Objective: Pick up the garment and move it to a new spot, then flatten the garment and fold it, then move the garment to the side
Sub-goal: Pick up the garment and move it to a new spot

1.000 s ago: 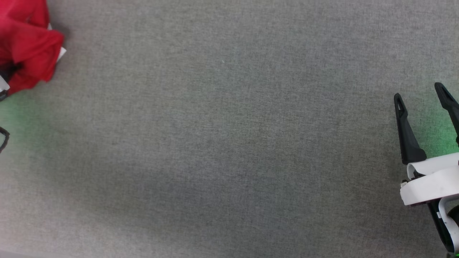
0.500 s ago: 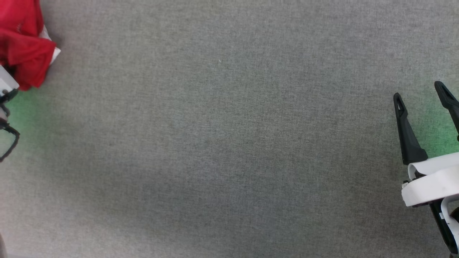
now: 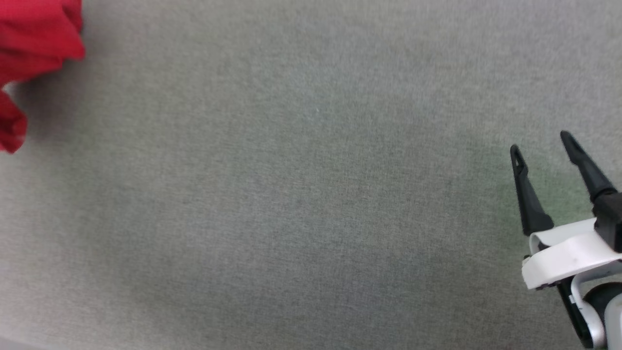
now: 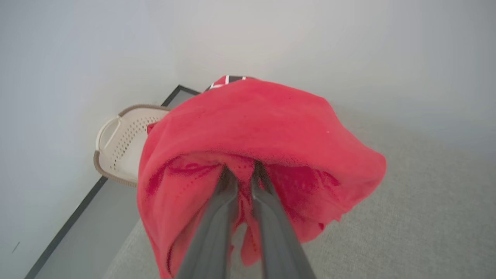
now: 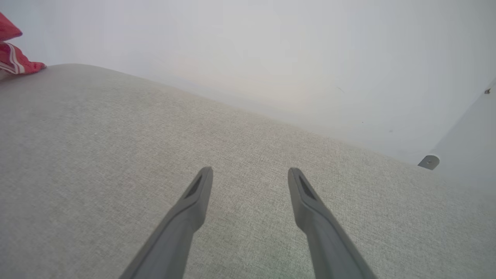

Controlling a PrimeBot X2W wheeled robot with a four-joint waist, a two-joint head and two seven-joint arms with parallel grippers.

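Red shirt (image 4: 267, 120), bunched, hangs from the left pincer (image 4: 240, 172), whose 2 fingers are clamped together on a fold of it. In the head view the shirt (image 3: 34, 34) is at the far left of the grey table (image 3: 301, 194). The right pincer (image 3: 540, 144) hovers at the near right, fingers apart and holding nothing. The step in hand is probably step 1, the carry to a new spot. Next the shirt must be lowered onto bare table and released for flattening.
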